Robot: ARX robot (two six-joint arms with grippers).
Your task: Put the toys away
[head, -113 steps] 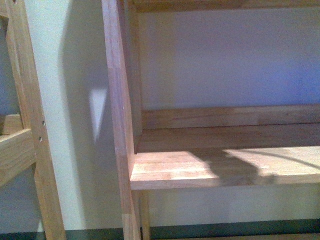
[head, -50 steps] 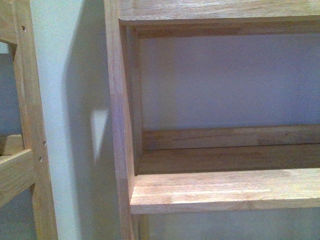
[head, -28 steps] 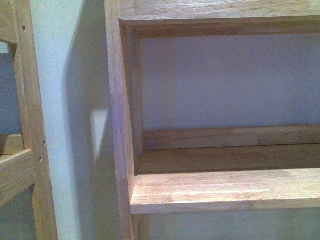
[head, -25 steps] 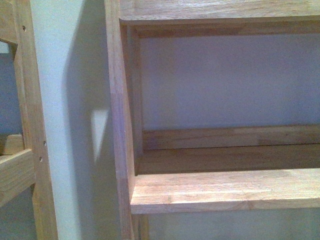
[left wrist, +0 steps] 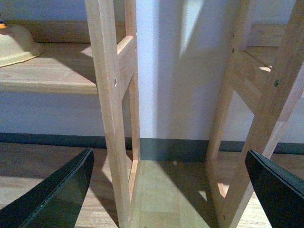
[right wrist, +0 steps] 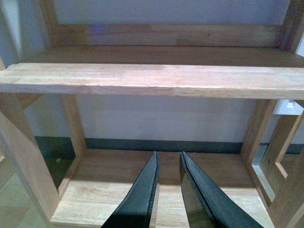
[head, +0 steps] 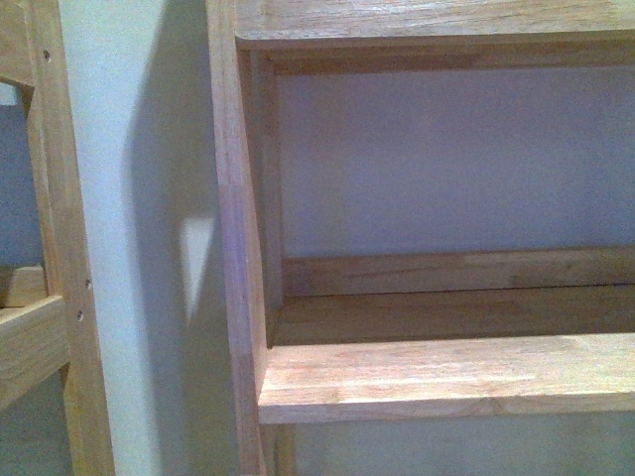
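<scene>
A yellow, rounded, soft-looking toy (left wrist: 14,45) lies on a wooden shelf board (left wrist: 52,73) at the edge of the left wrist view, mostly cut off by the frame. My left gripper (left wrist: 168,187) is open, its dark fingers (left wrist: 61,190) spread wide apart near the floor, nothing between them, well away from the toy. My right gripper (right wrist: 168,156) is slightly open, empty, its fingertips pointing under a shelf board (right wrist: 152,80) toward the bottom board (right wrist: 118,185). The front view shows no toy and no gripper.
Two wooden shelf units stand against a pale wall. An upright post (head: 238,248) and a bare shelf board (head: 446,377) fill the front view, with another frame (head: 50,297) to the left. Posts (left wrist: 111,109) (left wrist: 256,118) flank a gap of wooden floor (left wrist: 156,190).
Since 2.3 s ago the front view has shifted: the shelf board sits lower in frame, an upper board shows at the top, and the shadow on the shelf is gone. The last second shows no movement.
</scene>
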